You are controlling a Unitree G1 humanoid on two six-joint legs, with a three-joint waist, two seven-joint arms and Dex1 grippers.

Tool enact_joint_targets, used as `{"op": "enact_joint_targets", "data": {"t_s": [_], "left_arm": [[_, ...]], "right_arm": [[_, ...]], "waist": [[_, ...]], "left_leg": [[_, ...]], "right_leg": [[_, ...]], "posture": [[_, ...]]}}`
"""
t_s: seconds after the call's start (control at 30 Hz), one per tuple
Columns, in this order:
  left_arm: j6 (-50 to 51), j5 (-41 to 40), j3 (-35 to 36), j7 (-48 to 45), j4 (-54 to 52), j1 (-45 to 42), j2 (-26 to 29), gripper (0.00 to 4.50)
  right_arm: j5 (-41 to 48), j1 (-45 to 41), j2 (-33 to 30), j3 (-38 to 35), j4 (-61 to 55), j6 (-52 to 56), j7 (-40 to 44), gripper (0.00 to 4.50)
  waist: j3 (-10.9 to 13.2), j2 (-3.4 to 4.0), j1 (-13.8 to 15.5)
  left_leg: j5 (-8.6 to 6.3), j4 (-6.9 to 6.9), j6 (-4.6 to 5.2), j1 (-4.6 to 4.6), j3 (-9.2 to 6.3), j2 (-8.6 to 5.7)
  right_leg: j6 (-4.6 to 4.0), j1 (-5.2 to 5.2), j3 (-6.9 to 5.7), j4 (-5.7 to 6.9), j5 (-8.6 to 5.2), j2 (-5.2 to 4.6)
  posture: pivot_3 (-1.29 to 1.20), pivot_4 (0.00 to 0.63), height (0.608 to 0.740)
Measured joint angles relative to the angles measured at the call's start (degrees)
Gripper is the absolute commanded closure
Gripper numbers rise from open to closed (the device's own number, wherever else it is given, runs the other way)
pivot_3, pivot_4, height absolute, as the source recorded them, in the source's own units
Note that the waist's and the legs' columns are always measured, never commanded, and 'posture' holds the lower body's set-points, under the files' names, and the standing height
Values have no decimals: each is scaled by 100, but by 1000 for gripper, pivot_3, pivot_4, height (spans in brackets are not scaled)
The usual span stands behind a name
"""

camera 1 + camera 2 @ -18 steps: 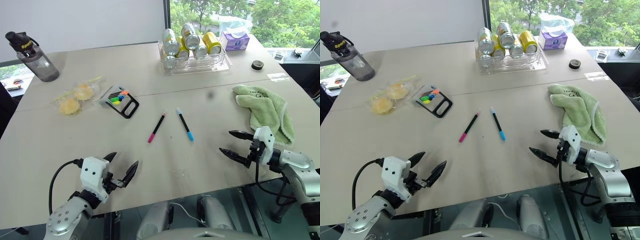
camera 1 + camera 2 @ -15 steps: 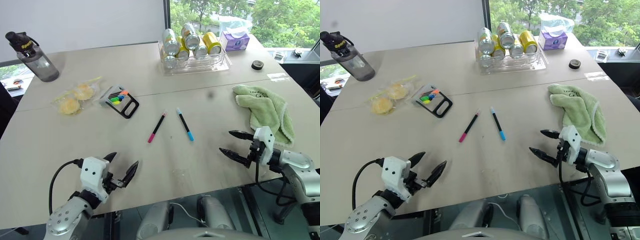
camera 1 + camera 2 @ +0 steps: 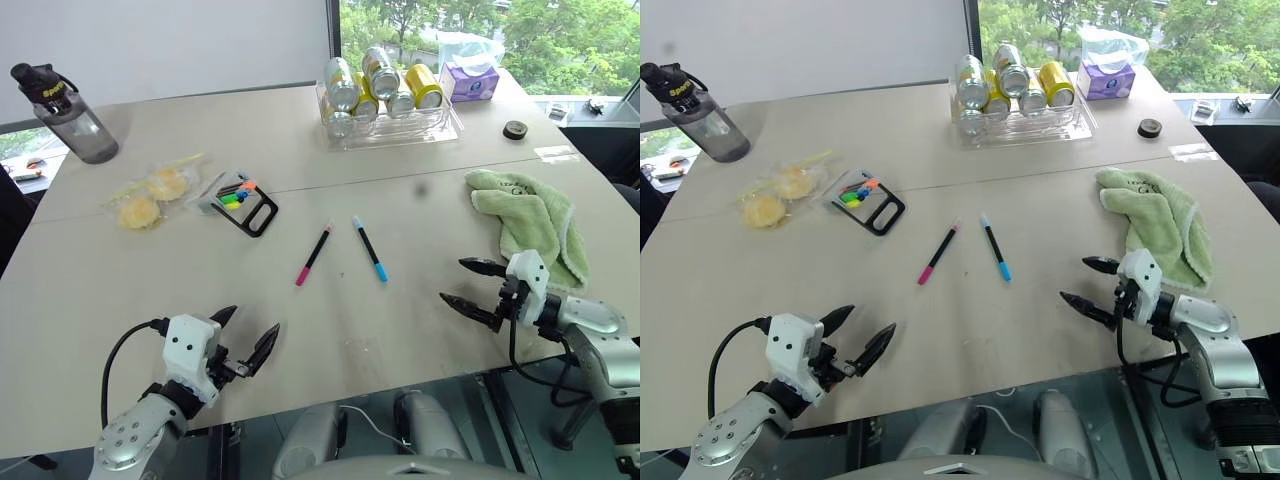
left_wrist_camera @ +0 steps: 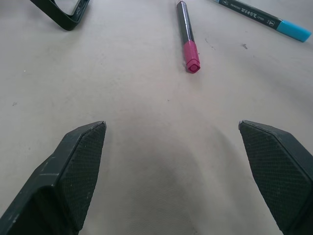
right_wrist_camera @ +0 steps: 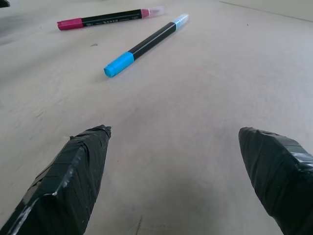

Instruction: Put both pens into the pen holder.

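Two black pens lie side by side on the beige table (image 3: 430, 215): one with pink ends (image 3: 314, 254) and one with light blue ends (image 3: 369, 248). The grey-and-black pen holder (image 3: 240, 199), with colourful marker tips in it, lies flat on the table farther back and to the left. My left gripper (image 3: 246, 335) hovers open near the table's front edge, with the pink-ended pen (image 4: 188, 37) ahead of it. My right gripper (image 3: 475, 284) stands open to the right of the pens, pointing toward the blue-ended pen (image 5: 144, 45). Neither holds anything.
A green cloth (image 3: 532, 223) lies just behind my right gripper. A clear tray of cans (image 3: 385, 92) and a tissue box (image 3: 468, 78) stand at the back. A water bottle (image 3: 62, 112) and wrapped yellow snacks (image 3: 152, 196) sit at the left.
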Motion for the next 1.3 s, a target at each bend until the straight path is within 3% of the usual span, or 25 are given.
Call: {"op": "enact_joint_targets", "data": {"t_s": [0.4,0.63,0.83,1.03,1.13,1.3], "left_arm": [[-68,-30,7,-170,0,87,27,0],[150,-1350,499,-1251,-365,308,779,0],[515,-1846,1062,-1637,-464,139,1541,0],[698,-1882,1150,-1650,-488,47,1715,0],[766,-1868,1005,-1556,-590,-52,1700,0],[785,-1863,856,-1443,-669,-84,1614,0]], "right_arm": [[-73,-50,130,76,54,52,-78,31],[-330,-727,785,619,-487,602,-826,31],[-1140,-1857,1503,1469,-590,1548,-1936,31],[-1644,-2104,1638,2168,-838,3067,-2400,31],[-1769,-2094,1505,2437,-1143,3698,-2475,926],[-1791,-2051,1308,2644,-1707,4323,-2482,3219]], "waist": [[0,1,-3],[14,18,-52],[17,22,-109],[16,21,-122],[13,27,-134],[8,24,-113]], "left_leg": [[0,0,0,0,0,0],[1,0,-2,0,1,8],[2,-5,-4,-4,4,5],[1,-19,-3,-10,-1,3],[1,-22,-3,-8,-1,3],[1,-20,-2,-6,-4,2]], "right_leg": [[0,0,1,0,0,0],[-2,-4,-1,2,-1,5],[-3,-15,-9,3,1,8],[-4,-19,-10,-16,1,6],[-4,-18,-8,-18,1,6],[-3,-12,-16,-18,1,3]], "posture": [[0,150,739],[0,150,739],[0,150,739],[0,150,739],[0,150,739],[0,150,739]]}}
